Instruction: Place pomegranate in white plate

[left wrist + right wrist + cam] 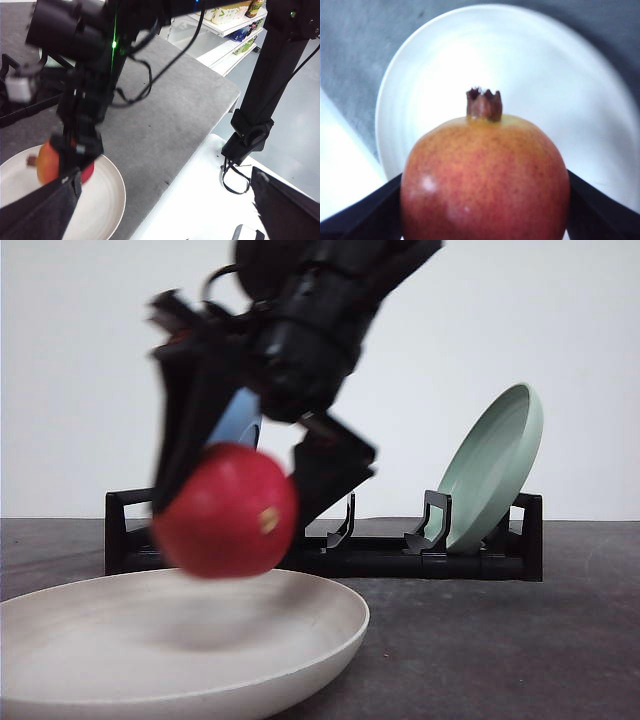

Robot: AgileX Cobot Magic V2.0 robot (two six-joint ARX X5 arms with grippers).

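Two black fingers of the right gripper (235, 490) are clamping the pomegranate (226, 511) from either side, and the fruit is hanging just above the white plate (300, 660), not yet touching it as far as the front view shows. In the right wrist view the pomegranate (485, 175) is sitting between the jaws with its tan crown pointing away from the wrist, and the white plate (570, 90) is spreading out beneath it, so the fruit is lining up over the dish rather than over the grey table (500, 640).

To do this step well, the arm is likely needing only a short, slow descent until the fruit is resting on the flat of the plate, a little in from the rim. The jaws should be opening only once the weight is on the dish, since a round, smooth fruit dropped from height could roll toward the raised edge or over it.

The white plate is holding nothing yet. Behind it, a black dish rack (400, 550) is carrying a pale green plate (490, 465) leaning on edge, and a blue plate (238, 420) is peeking out behind the arm. The left gripper's fingers are showing as dark shapes in its own wrist view, but whether they are open or closed cannot be told.
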